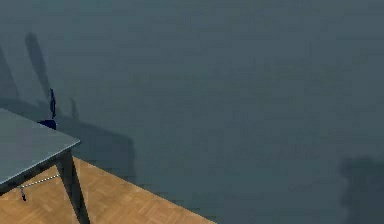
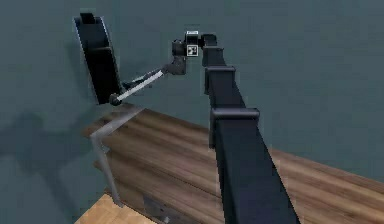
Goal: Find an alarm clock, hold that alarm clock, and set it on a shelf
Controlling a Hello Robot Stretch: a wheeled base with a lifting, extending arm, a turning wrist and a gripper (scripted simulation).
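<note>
Alarm clock (image 2: pixel 95 58): a dark, thick slab with a small knob on top, tilted, in the upper left of the arm side view. It hangs in front of the blue-grey wall (image 2: pixel 300 70), clear of the wooden floor (image 2: pixel 180 150). The arm (image 2: pixel 235 130) rises from the bottom edge; the gripper (image 2: pixel 118 97) reaches down-left and holds it at its lower edge. Whether the fingers (image 2: pixel 140 84) are apart or together cannot be told. In the forward view, a grey table (image 1: pixel 30 145) occupies the lower left, with a small dark blue object (image 1: pixel 50 112) behind it.
</note>
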